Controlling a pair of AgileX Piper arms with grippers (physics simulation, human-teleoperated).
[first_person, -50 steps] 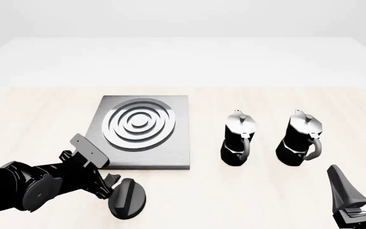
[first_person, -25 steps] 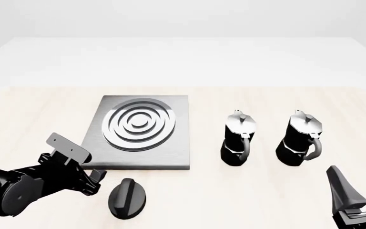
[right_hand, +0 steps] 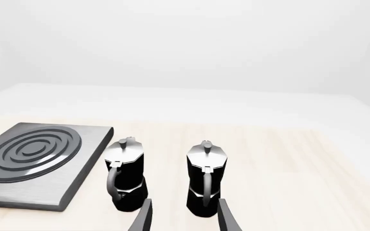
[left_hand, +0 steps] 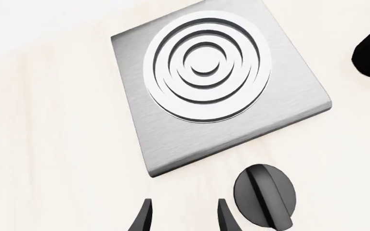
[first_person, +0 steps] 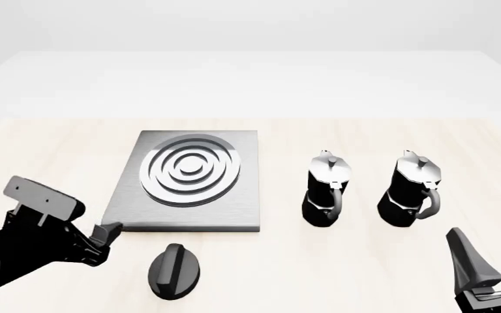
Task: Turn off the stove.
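The stove (first_person: pixel 233 208) is a flat grey metal slab with silver burner rings, lying left of centre on the table. Its round black knob (first_person: pixel 175 272) with a raised bar sits on the table just in front of the slab. My left gripper (first_person: pixel 102 241) hovers to the left of the knob, apart from it, open and holding nothing. The left wrist view shows the stove (left_hand: pixel 172 139), the knob (left_hand: pixel 265 196) beside the open left gripper (left_hand: pixel 183 219), and bare table between the fingers. My right gripper (first_person: pixel 492 251) stands open at the front right.
Two black-and-silver moka pots (first_person: pixel 326 190) (first_person: pixel 411 190) stand upright to the right of the stove. In the right wrist view both pots (right_hand: pixel 125 175) (right_hand: pixel 205 178) stand just beyond the open right gripper (right_hand: pixel 183 216), with the stove (right_hand: pixel 75 178) off to one side.
My left gripper has pulled away from the knob toward the left, leaving a gap between them. The right arm and the pots have not moved.
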